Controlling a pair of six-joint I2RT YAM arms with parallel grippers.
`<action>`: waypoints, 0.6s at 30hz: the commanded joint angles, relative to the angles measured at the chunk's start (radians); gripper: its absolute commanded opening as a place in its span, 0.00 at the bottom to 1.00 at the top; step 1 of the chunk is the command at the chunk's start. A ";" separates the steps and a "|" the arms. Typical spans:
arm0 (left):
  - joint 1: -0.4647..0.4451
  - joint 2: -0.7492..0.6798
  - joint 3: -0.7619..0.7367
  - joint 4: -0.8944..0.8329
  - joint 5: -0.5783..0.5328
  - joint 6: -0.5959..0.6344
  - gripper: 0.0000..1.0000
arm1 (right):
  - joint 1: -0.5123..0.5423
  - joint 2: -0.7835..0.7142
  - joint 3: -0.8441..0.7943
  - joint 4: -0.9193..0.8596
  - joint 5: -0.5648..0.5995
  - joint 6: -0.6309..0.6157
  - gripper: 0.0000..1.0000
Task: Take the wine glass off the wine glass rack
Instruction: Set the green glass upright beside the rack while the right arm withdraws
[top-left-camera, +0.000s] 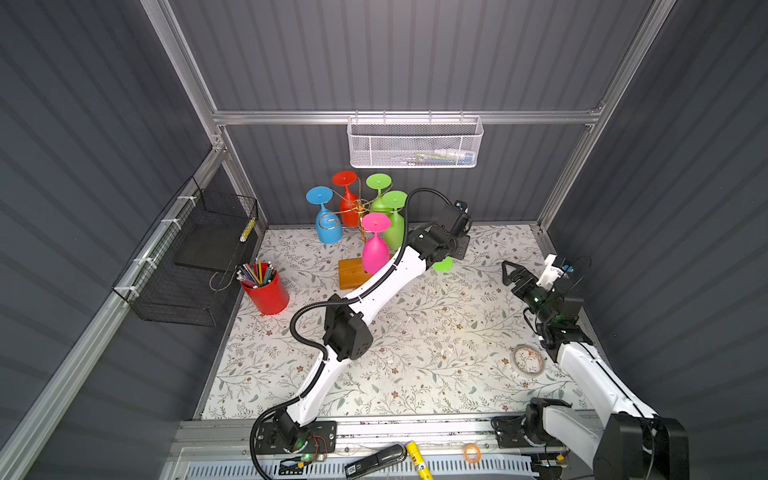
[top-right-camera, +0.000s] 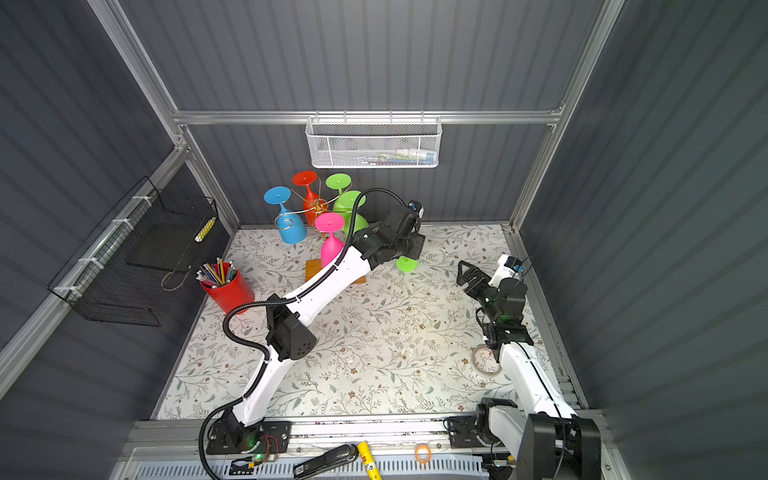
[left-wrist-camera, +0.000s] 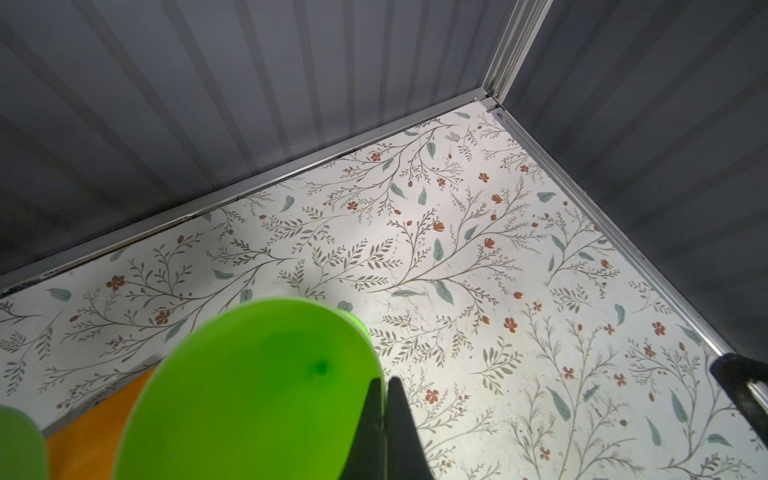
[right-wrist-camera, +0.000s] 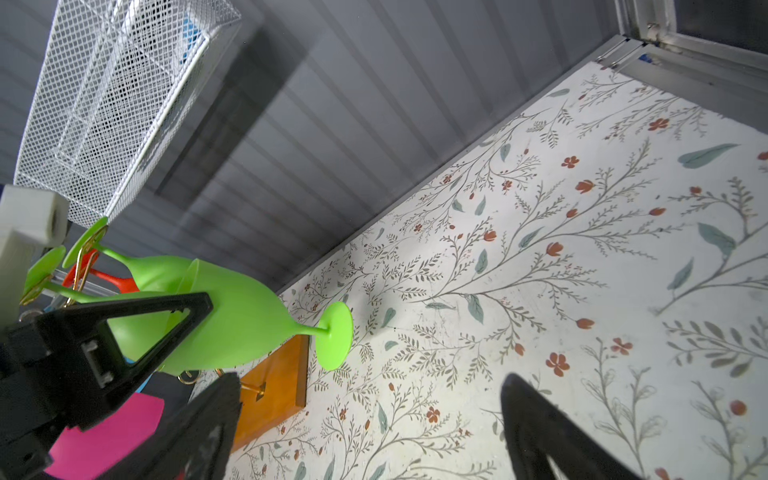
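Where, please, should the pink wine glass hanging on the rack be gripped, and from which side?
Probably by the bowl, from the near side. The pink wine glass hangs upside down, foot caught in a scroll arm of the wine glass rack, so its bowl hangs free toward the robot, while the other glasses crowd behind it.

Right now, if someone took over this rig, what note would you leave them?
Left gripper: shut on the rim of the green wine glass, mouth up.
Right gripper: open, empty, off to the side over the table.
Wine glass rack: five hang on it: blue glass, red glass, pink glass, two green glasses.
Done: the held glass is clear of the rack, beside its wooden base.
Left: set it down and release; whether its foot touches the table, I cannot tell.
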 joint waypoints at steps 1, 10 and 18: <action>0.011 0.023 -0.018 -0.010 0.005 0.054 0.00 | 0.033 -0.021 0.029 -0.026 0.028 -0.052 0.97; 0.042 0.059 -0.040 0.019 0.067 0.077 0.00 | 0.118 -0.005 0.047 -0.069 0.073 -0.087 0.97; 0.052 0.089 -0.046 0.022 0.076 0.100 0.00 | 0.165 0.029 0.063 -0.076 0.107 -0.110 0.97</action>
